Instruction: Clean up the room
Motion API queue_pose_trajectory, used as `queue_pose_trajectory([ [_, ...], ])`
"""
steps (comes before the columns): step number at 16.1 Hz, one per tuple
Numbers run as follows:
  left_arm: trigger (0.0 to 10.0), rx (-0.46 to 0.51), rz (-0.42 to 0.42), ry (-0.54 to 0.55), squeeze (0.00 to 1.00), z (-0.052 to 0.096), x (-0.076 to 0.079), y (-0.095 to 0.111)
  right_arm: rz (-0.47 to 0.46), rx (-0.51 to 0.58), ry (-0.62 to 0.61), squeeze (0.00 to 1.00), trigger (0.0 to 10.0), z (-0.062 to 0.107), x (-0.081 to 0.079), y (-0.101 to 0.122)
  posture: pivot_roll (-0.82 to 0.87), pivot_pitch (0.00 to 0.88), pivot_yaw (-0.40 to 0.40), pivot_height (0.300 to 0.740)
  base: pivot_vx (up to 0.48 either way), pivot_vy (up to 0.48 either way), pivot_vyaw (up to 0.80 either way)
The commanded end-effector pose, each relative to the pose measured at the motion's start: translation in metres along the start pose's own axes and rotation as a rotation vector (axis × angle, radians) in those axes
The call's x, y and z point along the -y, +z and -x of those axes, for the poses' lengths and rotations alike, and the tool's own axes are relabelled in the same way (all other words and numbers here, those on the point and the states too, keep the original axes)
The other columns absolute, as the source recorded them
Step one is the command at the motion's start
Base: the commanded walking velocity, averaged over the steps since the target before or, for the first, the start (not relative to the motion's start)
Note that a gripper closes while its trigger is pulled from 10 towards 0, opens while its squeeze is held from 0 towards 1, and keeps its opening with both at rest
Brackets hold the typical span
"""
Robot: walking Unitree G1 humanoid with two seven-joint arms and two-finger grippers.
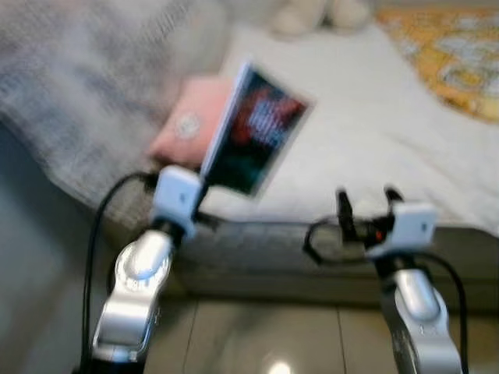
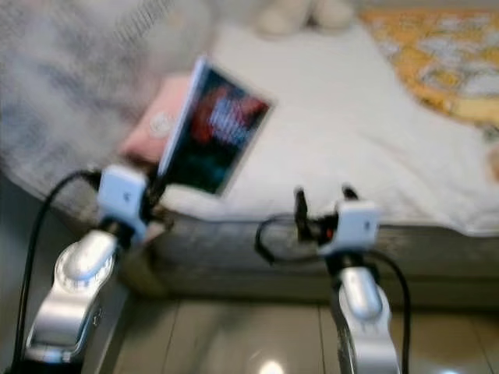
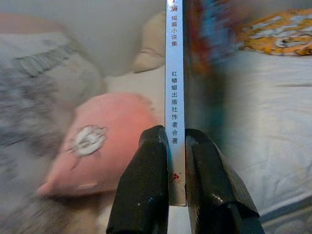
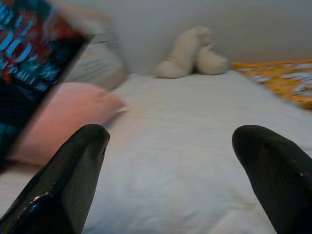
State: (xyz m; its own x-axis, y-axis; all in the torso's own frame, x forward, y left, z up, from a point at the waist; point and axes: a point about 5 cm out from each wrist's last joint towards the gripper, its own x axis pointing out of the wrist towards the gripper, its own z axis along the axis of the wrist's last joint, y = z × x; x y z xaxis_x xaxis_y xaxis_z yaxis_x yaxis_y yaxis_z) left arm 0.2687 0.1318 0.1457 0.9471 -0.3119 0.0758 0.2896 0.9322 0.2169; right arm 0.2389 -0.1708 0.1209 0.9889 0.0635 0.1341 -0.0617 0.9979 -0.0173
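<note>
My left gripper is shut on a book with a dark cover in red and teal, held upright and tilted over the near edge of the bed. In the left wrist view its two black fingers pinch the book's white spine, which carries printed characters. My right gripper is open near the bed's front edge, nothing between its fingertips. A pink pillow lies on the white sheet just behind the book.
A grey patterned blanket covers the bed's left side. A cream plush toy sits at the far end by the wall. An orange patterned cover lies at the far right. Glossy tiled floor is below me.
</note>
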Motion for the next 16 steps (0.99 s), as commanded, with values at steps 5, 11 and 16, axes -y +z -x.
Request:
queue_pose_trajectory([
  [5, 10.0, 0.07, 0.009, -0.036, 0.0, -0.009, 0.006, 0.015, 0.034, -0.021, -0.035, 0.0, 10.0, 0.0, 0.009, -0.007, -0.13, 0.0, 0.083, 0.736, 0.448, 0.0, 0.0],
  [11, 10.0, 0.072, 0.007, -0.065, 0.0, -0.011, 0.01, 0.016, 0.039, -0.029, -0.034, 0.0, 10.0, -0.003, 0.005, -0.011, -0.13, 0.0, 0.089, 0.736, 0.449, 0.0, -0.33],
  [16, 10.0, 0.002, 0.084, -0.087, 0.0, -0.039, 0.007, 0.008, 0.032, -0.043, -0.023, 0.0, 10.0, -0.002, 0.002, -0.013, -0.12, 0.0, 0.077, 0.736, 0.454, 0.0, 0.0],
])
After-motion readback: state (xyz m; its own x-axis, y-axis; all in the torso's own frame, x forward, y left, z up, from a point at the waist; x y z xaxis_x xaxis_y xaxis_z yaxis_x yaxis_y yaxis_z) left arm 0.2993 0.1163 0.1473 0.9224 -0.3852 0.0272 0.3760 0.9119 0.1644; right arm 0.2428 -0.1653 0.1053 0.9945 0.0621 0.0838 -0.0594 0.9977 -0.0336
